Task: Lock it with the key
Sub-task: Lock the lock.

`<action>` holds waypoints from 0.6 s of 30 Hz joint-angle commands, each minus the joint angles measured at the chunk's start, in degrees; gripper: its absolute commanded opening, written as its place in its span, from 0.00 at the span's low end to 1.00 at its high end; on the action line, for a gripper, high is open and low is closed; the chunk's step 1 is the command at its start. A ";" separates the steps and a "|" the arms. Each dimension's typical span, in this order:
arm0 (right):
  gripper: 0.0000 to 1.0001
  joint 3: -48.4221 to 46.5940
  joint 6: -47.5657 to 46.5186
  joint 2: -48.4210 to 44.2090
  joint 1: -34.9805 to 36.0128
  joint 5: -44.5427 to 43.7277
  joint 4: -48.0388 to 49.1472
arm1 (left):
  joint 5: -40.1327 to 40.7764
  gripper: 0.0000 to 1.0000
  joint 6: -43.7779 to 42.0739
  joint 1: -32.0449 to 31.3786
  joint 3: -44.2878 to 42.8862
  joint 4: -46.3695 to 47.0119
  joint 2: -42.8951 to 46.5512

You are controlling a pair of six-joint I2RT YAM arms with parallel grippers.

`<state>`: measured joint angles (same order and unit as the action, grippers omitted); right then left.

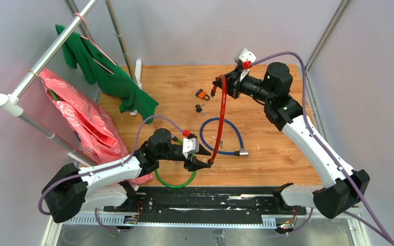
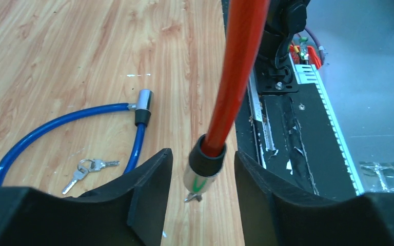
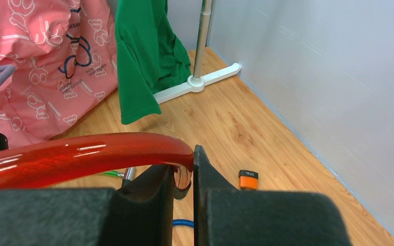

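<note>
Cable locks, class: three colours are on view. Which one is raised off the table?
The red lock: the right pincer grips one end, so it arches up. The blue lock and green lock lie flat on the table.

Wooden table (image 1: 267,164) bears blue cable lock (image 2: 142,108); keys (image 2: 90,166); orange padlock (image 1: 202,94).

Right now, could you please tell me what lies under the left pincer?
A green cable loop curves out from beneath the left pincer; the rest, except for a lock end, is covered.
</note>
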<state>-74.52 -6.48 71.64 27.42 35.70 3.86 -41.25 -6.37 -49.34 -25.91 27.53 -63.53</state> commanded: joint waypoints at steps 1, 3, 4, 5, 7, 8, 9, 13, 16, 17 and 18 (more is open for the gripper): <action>0.00 -2.66 0.07 -0.27 1.36 -0.48 2.82 | -0.11 0.53 1.22 -0.79 -0.88 1.93 -0.26; 0.00 -2.33 -0.08 -0.27 1.68 -1.05 2.82 | -0.23 0.52 1.89 -0.96 -1.05 2.29 -0.49; 0.00 -2.11 -0.23 -0.22 1.74 -1.26 2.90 | -0.31 0.52 1.97 -1.06 -0.99 2.33 -0.58; 0.00 -2.04 -0.32 -0.19 1.83 -1.47 2.91 | -0.20 0.52 2.04 -1.18 -0.98 2.42 -0.75; 0.00 -2.00 -0.46 -0.03 2.06 -1.69 2.95 | 0.21 0.55 2.07 -1.36 -1.06 2.52 -0.86; 0.00 -2.15 -0.54 0.06 2.23 -1.67 2.99 | 0.40 0.57 2.02 -1.37 -0.99 2.48 -0.91; 0.00 -2.19 -0.61 0.08 2.29 -1.64 3.00 | 0.57 0.59 1.94 -1.37 -0.98 2.49 -1.01; 0.00 -2.60 -0.86 0.44 2.59 -1.62 3.00 | 0.82 0.59 1.28 -1.59 -1.11 2.46 -1.31; 0.00 -2.73 -0.99 0.60 2.72 -1.76 3.00 | 0.36 0.53 1.31 -1.72 -1.29 2.90 -1.58; 0.00 -2.62 -1.03 0.61 2.80 -1.77 3.06 | 0.05 0.52 1.48 -1.79 -1.31 3.02 -1.65; 0.00 -2.47 -1.00 0.69 2.80 -1.95 3.19 | -0.28 0.52 1.76 -1.81 -1.25 3.25 -1.73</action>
<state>-74.61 -7.75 72.47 29.26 34.35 4.38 -40.86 -4.67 -50.48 -25.91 28.47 -64.69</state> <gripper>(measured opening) 0.135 0.528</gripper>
